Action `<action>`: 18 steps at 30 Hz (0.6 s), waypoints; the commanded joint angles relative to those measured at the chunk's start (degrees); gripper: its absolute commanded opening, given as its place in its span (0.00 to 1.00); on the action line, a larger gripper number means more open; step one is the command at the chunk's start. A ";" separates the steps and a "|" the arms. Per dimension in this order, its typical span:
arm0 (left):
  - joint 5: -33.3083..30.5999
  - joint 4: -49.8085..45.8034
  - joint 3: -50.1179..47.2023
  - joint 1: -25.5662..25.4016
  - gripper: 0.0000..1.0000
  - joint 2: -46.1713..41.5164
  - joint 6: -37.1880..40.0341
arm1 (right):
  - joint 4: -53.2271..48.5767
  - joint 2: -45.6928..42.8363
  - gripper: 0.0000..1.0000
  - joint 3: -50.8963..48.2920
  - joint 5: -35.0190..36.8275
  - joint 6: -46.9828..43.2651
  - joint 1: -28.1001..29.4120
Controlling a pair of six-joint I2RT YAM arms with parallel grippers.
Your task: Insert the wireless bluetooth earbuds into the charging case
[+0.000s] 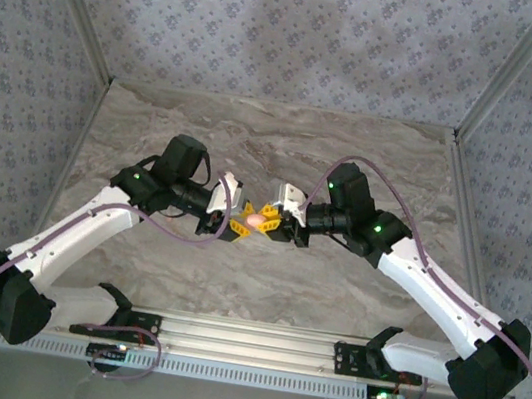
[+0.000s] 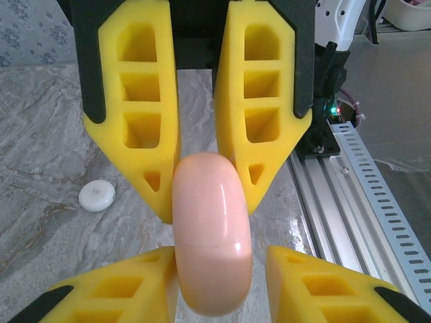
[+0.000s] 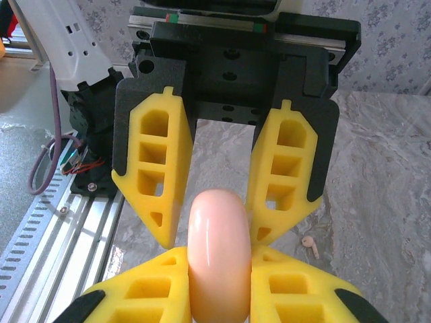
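Prying the shut charging case open looks like the job now. The right gripper has its jaws clamped on one half and should hold firm. The left gripper, jaws apart astride the other half, should close just past the seam and hinge it away. Whether both left fingers touch the case is hard to tell. It is a glossy salmon-pink puck, held edge-on in the air above the counter. One pink earbud lies on the counter, apart from it.
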 commanded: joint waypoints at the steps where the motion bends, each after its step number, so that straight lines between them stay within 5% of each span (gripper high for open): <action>1: 0.84 -1.05 1.36 -0.62 0.37 -0.05 1.10 | 0.81 0.63 0.20 2.38 -1.10 0.40 0.55; 12: 0.77 -1.22 1.65 -0.65 0.21 -0.35 0.55 | -0.08 1.18 0.22 3.00 -0.68 0.13 0.93; 18: 0.69 -1.40 1.20 -0.63 0.20 -0.97 0.73 | 1.26 -0.28 0.40 1.76 2.71 2.26 0.02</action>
